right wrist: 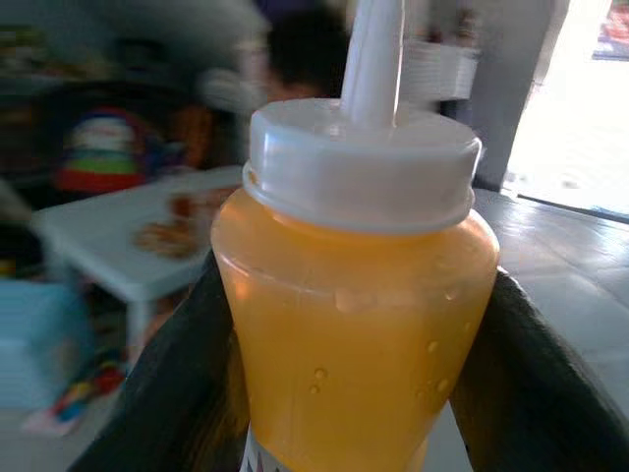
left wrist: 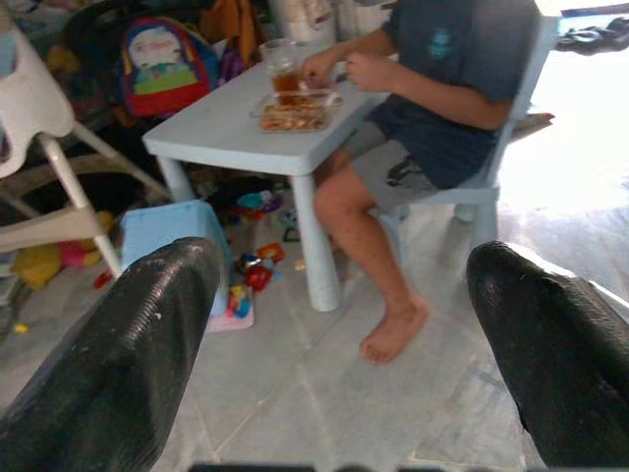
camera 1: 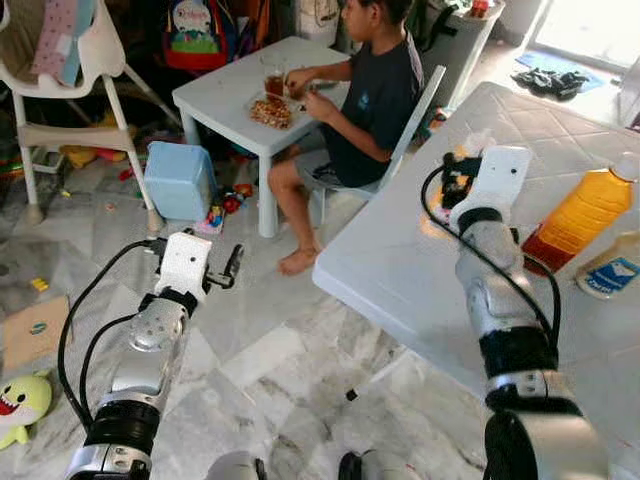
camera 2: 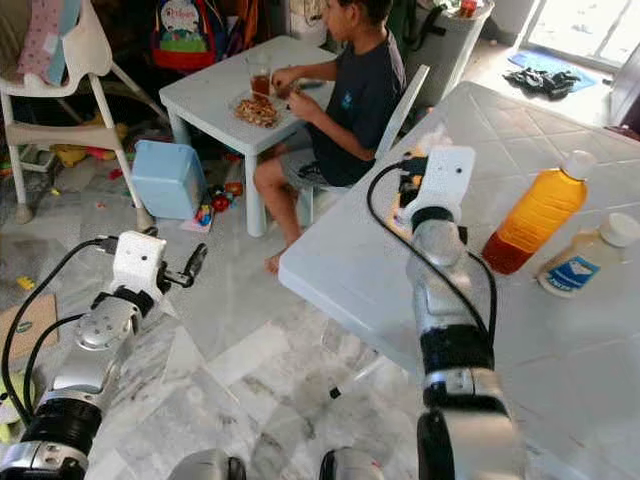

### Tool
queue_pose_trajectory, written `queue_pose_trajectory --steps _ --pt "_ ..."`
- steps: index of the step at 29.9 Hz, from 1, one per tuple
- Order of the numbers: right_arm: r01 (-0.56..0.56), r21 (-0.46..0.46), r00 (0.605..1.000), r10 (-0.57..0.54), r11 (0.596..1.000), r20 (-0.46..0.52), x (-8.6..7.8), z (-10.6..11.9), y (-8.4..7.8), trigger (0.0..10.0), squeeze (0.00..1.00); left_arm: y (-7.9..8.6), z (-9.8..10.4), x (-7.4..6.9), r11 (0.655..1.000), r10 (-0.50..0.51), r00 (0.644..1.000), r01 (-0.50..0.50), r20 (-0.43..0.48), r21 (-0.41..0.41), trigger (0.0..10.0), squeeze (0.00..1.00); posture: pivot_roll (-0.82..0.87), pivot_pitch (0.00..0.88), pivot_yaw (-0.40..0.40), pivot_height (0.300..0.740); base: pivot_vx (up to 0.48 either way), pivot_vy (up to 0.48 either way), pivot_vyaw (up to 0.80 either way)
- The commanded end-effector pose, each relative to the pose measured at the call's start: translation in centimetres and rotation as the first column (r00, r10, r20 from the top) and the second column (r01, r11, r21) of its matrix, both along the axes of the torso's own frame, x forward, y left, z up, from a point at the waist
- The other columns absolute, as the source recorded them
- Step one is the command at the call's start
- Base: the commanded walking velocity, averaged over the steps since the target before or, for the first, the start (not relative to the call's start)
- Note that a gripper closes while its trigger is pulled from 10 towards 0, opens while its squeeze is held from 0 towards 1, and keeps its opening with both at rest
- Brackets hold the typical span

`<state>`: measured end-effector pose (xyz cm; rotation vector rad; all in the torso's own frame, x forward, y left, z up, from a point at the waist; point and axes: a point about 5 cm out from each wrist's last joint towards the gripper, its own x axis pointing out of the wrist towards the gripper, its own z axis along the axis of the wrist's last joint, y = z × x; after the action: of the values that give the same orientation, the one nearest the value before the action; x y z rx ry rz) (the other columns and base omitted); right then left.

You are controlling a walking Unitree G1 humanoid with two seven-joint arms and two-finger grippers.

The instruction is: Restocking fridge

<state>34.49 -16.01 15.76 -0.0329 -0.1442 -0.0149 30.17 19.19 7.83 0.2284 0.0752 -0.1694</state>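
Your right gripper [right wrist: 344, 393] has its two black fingers [right wrist: 167, 393] clamped on either side of a squeeze bottle [right wrist: 354, 324] of yellow sauce with a white nozzle cap, held above the white tiled counter [camera 1: 400, 260]. Your left gripper [left wrist: 344, 324] hangs over the marble floor [camera 1: 270, 350], fingers spread wide, holding nothing. Two more bottles stand on the counter: an orange one [camera 1: 578, 218] and a small pale one [camera 1: 610, 268].

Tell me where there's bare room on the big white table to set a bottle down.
The big white table is bare on the near-left stretch beside the right gripper, and along its far side toward the doorway. It is crowded on the right, where the orange bottle and the small white bottle lie.
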Motion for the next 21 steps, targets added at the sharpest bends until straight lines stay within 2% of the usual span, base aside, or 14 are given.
queue_pose_trajectory --steps 1,5,8,9,10,11,12,13,14,21 --pt "-0.057 -0.021 0.995 0.058 0.998 0.079 -0.5 1.4 1.0 10.0 0.00 0.4 0.8 0.4 1.000 0.010 1.000 -0.010 0.022 0.001 10.0 0.00 0.04 0.029 -0.018 0.740 0.000 0.000 0.00" --pt "-0.096 -0.023 0.991 0.097 0.995 0.087 -0.9 1.5 1.6 10.0 0.00 0.5 0.9 0.4 1.000 0.011 1.000 -0.011 0.024 -0.001 10.0 0.00 0.03 0.033 -0.013 0.740 0.000 0.000 0.00" --pt "-0.205 -0.064 0.972 0.211 0.977 0.105 -2.3 1.6 2.9 10.0 0.00 0.0 0.8 0.2 1.000 0.000 1.000 0.000 0.011 -0.018 10.0 0.00 0.01 0.038 0.004 0.740 0.000 0.000 0.00" --pt "-0.230 -0.058 0.966 0.235 0.972 0.106 -2.6 1.6 3.1 7.5 0.00 0.0 0.8 0.2 1.000 -0.002 1.000 0.002 0.008 -0.020 10.0 0.00 0.01 0.040 0.012 0.740 0.000 0.000 0.00" --pt "-0.255 -0.061 0.960 0.261 0.965 0.106 -2.9 1.6 3.3 0.3 0.00 -0.1 0.8 0.2 1.000 -0.005 1.000 0.005 0.004 -0.023 10.0 0.00 0.00 0.041 0.016 0.740 0.000 0.000 0.00" --pt "-0.282 -0.072 0.952 0.288 0.957 0.105 -3.2 1.6 3.6 0.0 0.00 -0.2 0.8 0.1 1.000 -0.008 1.000 0.008 0.002 -0.024 10.0 0.00 0.00 0.043 0.020 0.740 0.000 0.000 0.00" --pt "-0.311 -0.097 0.942 0.320 0.945 0.098 -3.5 1.6 3.9 1.5 0.00 -0.3 0.8 0.0 0.999 -0.020 1.000 0.020 -0.002 -0.028 10.0 0.00 -0.02 0.039 0.022 0.740 0.000 0.000 0.00" --pt "-0.317 -0.106 0.940 0.327 0.942 0.094 -3.7 1.6 4.0 1.5 0.00 -0.3 0.8 0.0 0.999 -0.027 1.000 0.027 -0.004 -0.030 10.0 0.00 -0.02 0.039 0.022 0.740 0.000 0.000 0.00" --pt "-0.326 -0.106 0.937 0.336 0.939 0.093 -3.8 1.6 4.2 10.0 0.00 -0.4 0.9 -0.1 0.999 -0.032 0.999 0.032 -0.002 -0.033 10.0 0.00 -0.03 0.043 0.021 0.740 0.000 0.000 0.00" --pt "-0.318 -0.065 0.941 0.323 0.946 0.103 -4.6 1.4 4.1 10.0 0.00 -0.2 1.3 -0.4 0.999 -0.017 1.000 0.017 0.013 -0.041 10.0 0.00 -0.03 0.038 0.004 0.740 0.000 0.000 0.00"
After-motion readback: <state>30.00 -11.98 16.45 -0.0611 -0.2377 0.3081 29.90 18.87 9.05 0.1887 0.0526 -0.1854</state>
